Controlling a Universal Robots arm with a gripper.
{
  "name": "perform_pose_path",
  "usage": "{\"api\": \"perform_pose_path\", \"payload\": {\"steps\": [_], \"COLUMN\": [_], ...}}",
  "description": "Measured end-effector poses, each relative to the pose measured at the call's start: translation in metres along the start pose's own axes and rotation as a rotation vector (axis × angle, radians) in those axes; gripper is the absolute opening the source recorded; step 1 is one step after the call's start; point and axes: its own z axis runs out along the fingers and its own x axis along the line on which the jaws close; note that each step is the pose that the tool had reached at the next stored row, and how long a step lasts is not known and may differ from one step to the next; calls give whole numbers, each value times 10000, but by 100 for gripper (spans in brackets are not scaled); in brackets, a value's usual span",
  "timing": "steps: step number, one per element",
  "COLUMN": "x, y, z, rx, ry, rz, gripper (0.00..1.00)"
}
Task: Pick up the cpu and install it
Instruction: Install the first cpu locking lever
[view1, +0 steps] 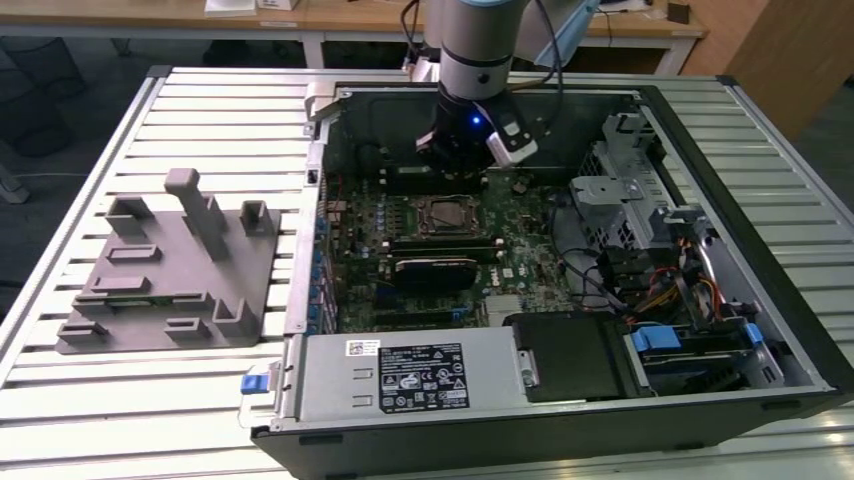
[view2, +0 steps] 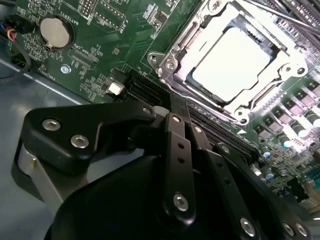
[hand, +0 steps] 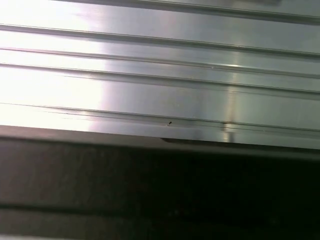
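My claw hangs inside the computer case, fingers pinched together on nothing, and the cpu sits in its socket just beside me

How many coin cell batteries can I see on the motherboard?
1. The coin cell battery sits in its round holder on the motherboard, seen in the second wrist view, away from the CPU socket. The hand hides part of the board, so others may be hidden.
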Motion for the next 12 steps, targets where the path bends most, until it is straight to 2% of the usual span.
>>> {"api": "perform_pose_path", "payload": {"steps": [2,12], "x": [0,3], "y": [-2,-50], "z": [-11,-15], "rx": [23,27], "ry": [1,1], "rz": [-1,0], "gripper": [11,11]}}
